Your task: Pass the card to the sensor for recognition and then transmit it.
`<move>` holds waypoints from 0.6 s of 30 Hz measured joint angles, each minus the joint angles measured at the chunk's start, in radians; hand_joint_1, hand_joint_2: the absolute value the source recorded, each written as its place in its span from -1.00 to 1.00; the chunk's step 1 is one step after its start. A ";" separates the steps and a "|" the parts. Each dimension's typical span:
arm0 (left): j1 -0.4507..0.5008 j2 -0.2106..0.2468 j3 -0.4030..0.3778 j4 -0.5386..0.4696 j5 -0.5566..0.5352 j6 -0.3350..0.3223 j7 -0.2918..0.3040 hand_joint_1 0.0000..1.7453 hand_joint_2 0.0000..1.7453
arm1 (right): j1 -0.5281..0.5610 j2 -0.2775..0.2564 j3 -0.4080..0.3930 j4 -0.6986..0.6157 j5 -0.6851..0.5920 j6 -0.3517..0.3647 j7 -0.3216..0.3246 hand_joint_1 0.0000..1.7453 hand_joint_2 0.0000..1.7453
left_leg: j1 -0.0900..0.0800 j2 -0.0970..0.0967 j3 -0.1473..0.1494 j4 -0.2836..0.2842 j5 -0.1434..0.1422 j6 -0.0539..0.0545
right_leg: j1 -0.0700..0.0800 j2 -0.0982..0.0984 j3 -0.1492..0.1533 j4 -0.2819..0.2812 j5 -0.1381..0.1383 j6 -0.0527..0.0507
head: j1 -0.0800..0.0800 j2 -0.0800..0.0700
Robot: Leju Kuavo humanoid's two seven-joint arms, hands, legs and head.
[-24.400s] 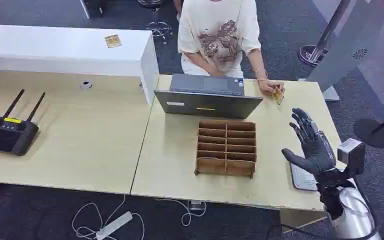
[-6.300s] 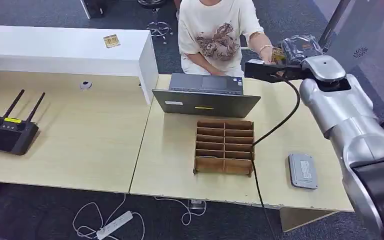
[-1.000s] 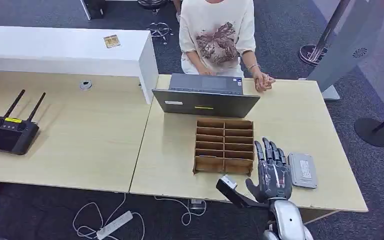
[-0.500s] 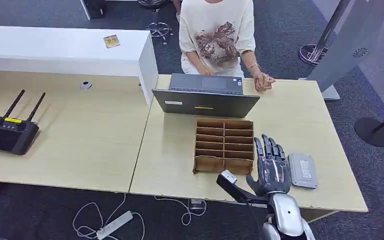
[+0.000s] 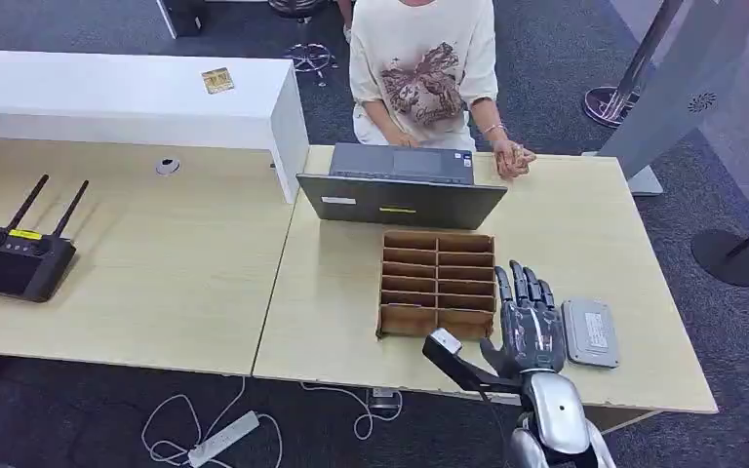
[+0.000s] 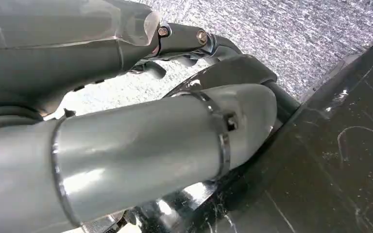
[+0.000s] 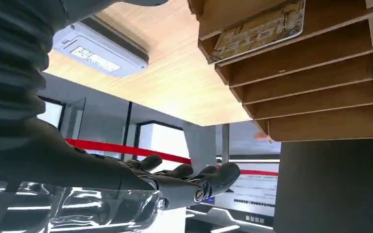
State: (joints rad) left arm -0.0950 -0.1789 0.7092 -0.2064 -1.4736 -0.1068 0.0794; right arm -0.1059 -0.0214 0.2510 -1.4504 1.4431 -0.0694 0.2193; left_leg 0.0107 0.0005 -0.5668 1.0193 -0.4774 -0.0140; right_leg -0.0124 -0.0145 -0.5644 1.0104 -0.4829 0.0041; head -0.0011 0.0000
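The right robot hand [image 5: 528, 320] is held flat with fingers spread and empty, near the desk's [image 5: 585, 224] front edge between the wooden organizer [image 5: 439, 288] and the grey sensor [image 5: 590, 332]. The card [image 7: 260, 30] is lodged in the organizer's front compartment. A laptop [image 5: 402, 187] and a seated person [image 5: 424, 68] are placed at the far edge.

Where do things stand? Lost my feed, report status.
Right hand open, empty, between wooden rack and sensor. Card sits in a rack slot. Nothing in the way.
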 joint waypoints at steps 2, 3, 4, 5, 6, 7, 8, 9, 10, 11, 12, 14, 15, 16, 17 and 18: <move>0.000 0.000 0.000 0.000 0.000 0.000 0.000 -1.00 -1.00 | -0.003 0.000 0.000 0.005 0.000 0.000 0.000 -1.00 1.00 | 0.000 0.000 0.000 0.000 0.000 0.000 | 0.000 0.000 0.000 0.000 0.000 0.000 | 0.000 0.000; 0.000 0.000 0.000 0.000 0.000 0.000 0.000 -1.00 -1.00 | -0.005 0.000 0.000 0.009 0.000 0.000 0.000 -1.00 1.00 | 0.000 0.000 0.000 0.000 0.000 0.000 | 0.000 0.000 0.000 0.000 0.000 0.000 | 0.000 0.000; 0.000 0.000 0.000 0.000 0.000 0.000 0.000 -1.00 -1.00 | -0.008 0.000 0.000 0.013 0.000 0.001 0.000 -1.00 1.00 | 0.000 0.000 0.000 0.000 0.000 0.000 | 0.000 0.000 0.000 0.000 0.000 0.000 | 0.000 0.000; 0.000 0.000 0.000 0.000 0.000 0.000 0.000 -1.00 -1.00 | -0.011 0.000 0.000 0.016 0.000 0.003 0.000 -1.00 1.00 | 0.000 0.000 0.000 0.000 0.000 0.000 | 0.000 0.000 0.000 0.000 0.000 0.000 | 0.000 0.000; 0.000 0.000 0.000 0.000 0.000 0.000 0.000 -1.00 -1.00 | -0.013 0.000 0.000 0.019 0.000 0.003 -0.001 -0.96 1.00 | 0.000 0.000 0.000 0.000 0.000 0.000 | 0.000 0.000 0.000 0.000 0.000 0.000 | 0.000 0.000; 0.000 0.000 0.000 0.000 0.000 0.000 0.000 -1.00 -1.00 | -0.015 0.000 0.000 0.022 0.000 0.003 -0.002 -0.96 1.00 | 0.000 0.000 0.000 0.000 0.000 0.000 | 0.000 0.000 0.000 0.000 0.000 0.000 | 0.000 0.000; 0.000 0.000 0.000 0.000 0.000 0.000 0.000 -1.00 -1.00 | -0.017 0.000 0.000 0.024 0.000 0.004 -0.002 -0.80 1.00 | 0.000 0.000 0.000 0.000 0.000 0.000 | 0.000 0.000 0.000 0.000 0.000 0.000 | 0.000 0.000; 0.000 0.000 0.000 0.000 0.000 0.000 0.000 -1.00 -1.00 | -0.019 0.000 0.000 0.028 0.000 0.005 -0.003 -0.78 1.00 | 0.000 0.000 0.000 0.000 0.000 0.000 | 0.000 0.000 0.000 0.000 0.000 0.000 | 0.000 0.000; 0.000 0.000 0.000 0.000 0.000 0.000 0.000 -1.00 -1.00 | -0.021 0.000 0.000 0.030 0.000 0.006 -0.006 -0.78 1.00 | 0.000 0.000 0.000 0.000 0.000 0.000 | 0.000 0.000 0.000 0.000 0.000 0.000 | 0.000 0.000; 0.000 0.000 0.000 0.000 0.000 0.000 0.000 -1.00 -1.00 | -0.022 0.000 0.000 0.032 0.000 0.006 -0.008 -0.80 1.00 | 0.000 0.000 0.000 0.000 0.000 0.000 | 0.000 0.000 0.000 0.000 0.000 0.000 | 0.000 0.000; 0.000 0.000 0.000 0.000 -0.001 0.000 0.000 -1.00 -1.00 | -0.024 0.000 0.000 0.034 0.000 0.006 -0.009 -0.80 1.00 | 0.000 0.000 0.000 0.000 0.000 0.000 | 0.000 0.000 0.000 0.000 0.000 0.000 | 0.000 0.000; 0.000 0.000 0.000 0.000 -0.001 0.000 0.000 -1.00 -1.00 | -0.027 0.000 0.000 0.035 0.000 0.008 -0.010 -0.82 1.00 | 0.000 0.000 0.000 0.000 0.000 0.000 | 0.000 0.000 0.000 0.000 0.000 0.000 | 0.000 0.000; 0.000 0.000 0.000 0.000 -0.002 0.000 0.000 -1.00 -1.00 | -0.029 0.000 0.000 0.036 0.000 0.009 -0.010 -0.78 1.00 | 0.000 0.000 0.000 0.000 0.000 0.000 | 0.000 0.000 0.000 0.000 0.000 0.000 | 0.000 0.000; 0.000 0.000 0.000 0.000 -0.002 0.000 0.000 -1.00 -1.00 | -0.030 0.000 0.000 0.036 0.000 0.010 -0.010 -0.78 1.00 | 0.000 0.000 0.000 0.000 0.000 0.000 | 0.000 0.000 0.000 0.000 0.000 0.000 | 0.000 0.000; 0.000 0.000 0.000 0.000 -0.002 0.000 0.000 -1.00 -1.00 | -0.032 0.000 0.000 0.037 0.000 0.011 -0.010 -0.58 1.00 | 0.000 0.000 0.000 0.000 0.000 0.000 | 0.000 0.000 0.000 0.000 0.000 0.000 | 0.000 0.000; 0.000 0.000 0.000 0.000 -0.003 0.000 0.000 -1.00 -1.00 | -0.034 0.000 0.000 0.039 0.000 0.011 -0.010 -0.60 1.00 | 0.000 0.000 0.000 0.000 0.000 0.000 | 0.000 0.000 0.000 0.000 0.000 0.000 | 0.000 0.000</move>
State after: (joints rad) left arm -0.0952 -0.1793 0.7092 -0.2064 -1.4767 -0.1068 0.0793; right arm -0.1398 -0.0214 0.2514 -1.4111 1.4435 -0.0580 0.2090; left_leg 0.0107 0.0005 -0.5668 1.0193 -0.4774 -0.0140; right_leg -0.0124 -0.0145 -0.5644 1.0104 -0.4829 0.0041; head -0.0011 0.0000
